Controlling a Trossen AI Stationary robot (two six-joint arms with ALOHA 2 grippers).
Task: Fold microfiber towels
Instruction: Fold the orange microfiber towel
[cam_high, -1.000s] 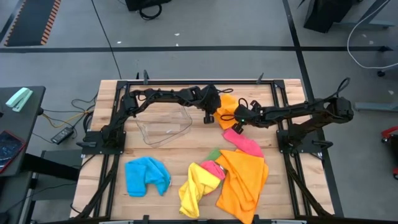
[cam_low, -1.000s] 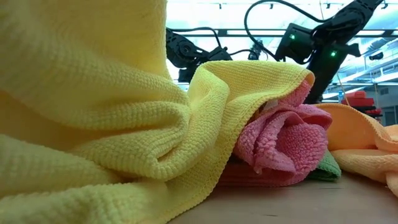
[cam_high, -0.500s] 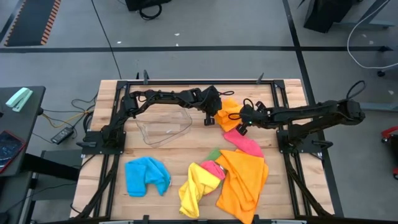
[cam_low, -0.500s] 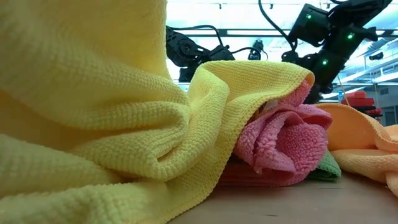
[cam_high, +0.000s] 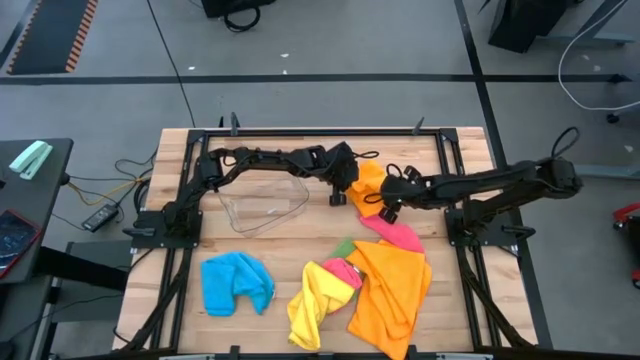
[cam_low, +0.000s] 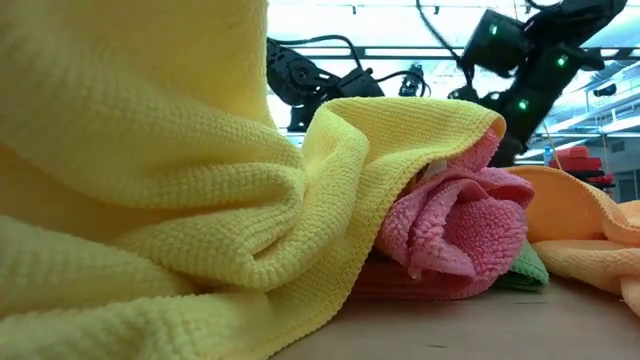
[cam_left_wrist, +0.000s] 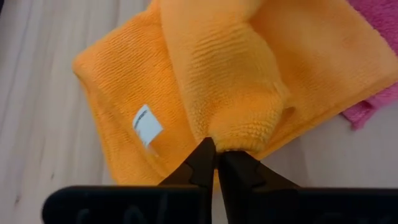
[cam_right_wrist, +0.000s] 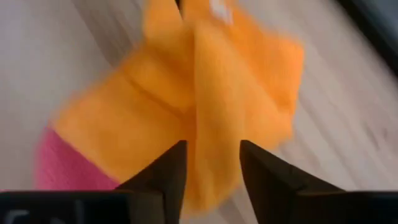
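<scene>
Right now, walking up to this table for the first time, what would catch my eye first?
Probably the bright cloths: a rumpled heap of orange, yellow, pink and green towels near the table's front edge, with a blue towel lying apart to its left. Farther back, the two dark arms meet over a small orange towel. The left hand pinches a fold of it, while the right hand hovers open above it.
</scene>
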